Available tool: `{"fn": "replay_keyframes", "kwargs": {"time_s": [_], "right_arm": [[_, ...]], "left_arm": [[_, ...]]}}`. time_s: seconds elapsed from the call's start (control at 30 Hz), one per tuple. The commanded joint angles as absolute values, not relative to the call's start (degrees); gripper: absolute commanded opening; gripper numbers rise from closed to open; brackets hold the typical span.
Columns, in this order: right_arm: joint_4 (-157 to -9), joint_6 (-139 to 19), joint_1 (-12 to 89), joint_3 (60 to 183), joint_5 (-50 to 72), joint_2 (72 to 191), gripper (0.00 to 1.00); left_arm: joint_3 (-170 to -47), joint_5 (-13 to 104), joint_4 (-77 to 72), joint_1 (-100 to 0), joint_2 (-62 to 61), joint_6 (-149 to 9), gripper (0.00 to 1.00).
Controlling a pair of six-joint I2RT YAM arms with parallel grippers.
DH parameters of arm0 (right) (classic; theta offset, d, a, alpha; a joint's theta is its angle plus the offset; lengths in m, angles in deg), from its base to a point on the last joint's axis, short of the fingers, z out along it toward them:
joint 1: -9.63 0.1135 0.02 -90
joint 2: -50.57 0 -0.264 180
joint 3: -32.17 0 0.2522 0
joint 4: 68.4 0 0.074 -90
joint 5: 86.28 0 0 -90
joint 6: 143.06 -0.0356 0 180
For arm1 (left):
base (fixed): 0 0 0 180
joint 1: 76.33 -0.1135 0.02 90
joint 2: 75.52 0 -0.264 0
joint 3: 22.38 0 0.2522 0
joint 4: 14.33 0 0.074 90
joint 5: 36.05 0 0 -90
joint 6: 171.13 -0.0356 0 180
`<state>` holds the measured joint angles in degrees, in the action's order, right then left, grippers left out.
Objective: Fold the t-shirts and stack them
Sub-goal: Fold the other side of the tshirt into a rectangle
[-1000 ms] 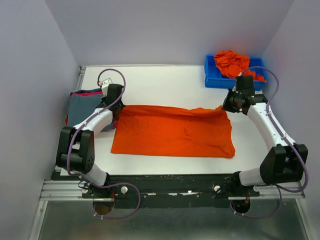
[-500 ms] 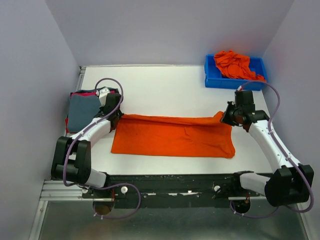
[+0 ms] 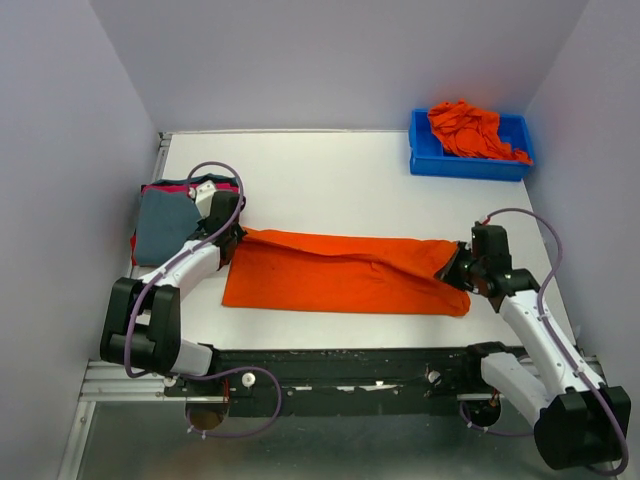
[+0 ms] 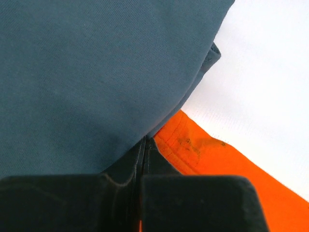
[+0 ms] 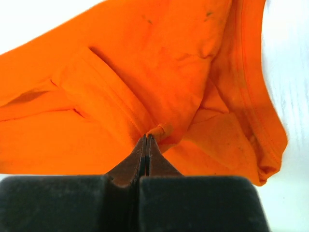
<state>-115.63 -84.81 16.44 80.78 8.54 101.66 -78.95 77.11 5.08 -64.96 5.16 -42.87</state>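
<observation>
- The right gripper (image 3: pixel 453 268) (image 5: pixel 146 138) was clamped tight, fingertips together, pinching a small fold of the orange shirt (image 3: pixel 340 275) (image 5: pixel 145 72).
- The pinch sat at the shirt's right end, towards its far corner; in the right wrist view the cloth spread away from the fingertips in loose folds, with a hemmed edge curving down the right side.
- The left gripper (image 3: pixel 231 238) (image 4: pixel 145 141) was also clamped tight, at the shirt's far-left corner. In the left wrist view a sliver of orange showed between the fingers, so it gripped the same shirt.
- The orange shirt lay lengthwise, left to right, across the near half of the table (image 3: pixel 320 180), spanning the space between the two grippers. Its far edge was drawn over the near part, leaving a narrow band.
- The grey-blue shirt (image 3: pixel 160 225) (image 4: pixel 87 72) lay folded at the table's left edge, touching the orange shirt's corner beside the left gripper.
- The red-pink shirt (image 3: pixel 166 187) lay beneath the grey-blue shirt, showing only along the far and left edges.
- The bin (image 3: pixel 425 160) stood at the far-right corner, well apart from both grippers.
- Crumpled shirts (image 3: pixel 465 130), all orange, filled the bin.
</observation>
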Motion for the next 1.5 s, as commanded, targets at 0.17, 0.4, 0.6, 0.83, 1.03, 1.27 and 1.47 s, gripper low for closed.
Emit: {"fn": "replay_keyframes", "kwargs": {"time_s": [0.17, 0.4, 0.6, 0.83, 1.03, 1.27, 1.47], "right_arm": [[-112.48, -88.92, 16.93, 75.81, 12.51, 97.95, 0.09], [-112.75, -87.51, 16.93, 79.06, 14.18, 96.80, 0.59], [-106.69, -85.14, 17.02, 81.26, 18.30, 100.92, 0.56], [-100.53, -82.42, 18.68, 86.26, 21.47, 113.92, 0.53], [-100.70, -79.60, 20.79, 93.82, 18.23, 126.84, 0.51], [-99.30, -78.54, 21.06, 96.73, 19.80, 136.25, 0.52], [-96.22, -78.55, 21.32, 96.73, 26.73, 142.23, 0.55]], "left_arm": [[-77.19, 78.47, 10.77, -64.82, 4.02, -40.53, 0.00], [-75.00, 74.10, 10.35, -64.73, 0.77, -40.17, 0.46], [-76.82, 74.16, 12.96, -63.50, -4.86, -39.91, 0.68], [-80.96, 71.26, 13.41, -61.31, -2.76, -40.88, 0.62], [-82.45, 71.00, 10.95, -55.34, 1.46, -39.39, 0.55], [-88.07, 66.88, 6.56, -46.46, 11.20, -37.97, 0.49], [-97.83, 64.77, 6.99, -40.31, 21.67, -37.97, 0.49]]}}
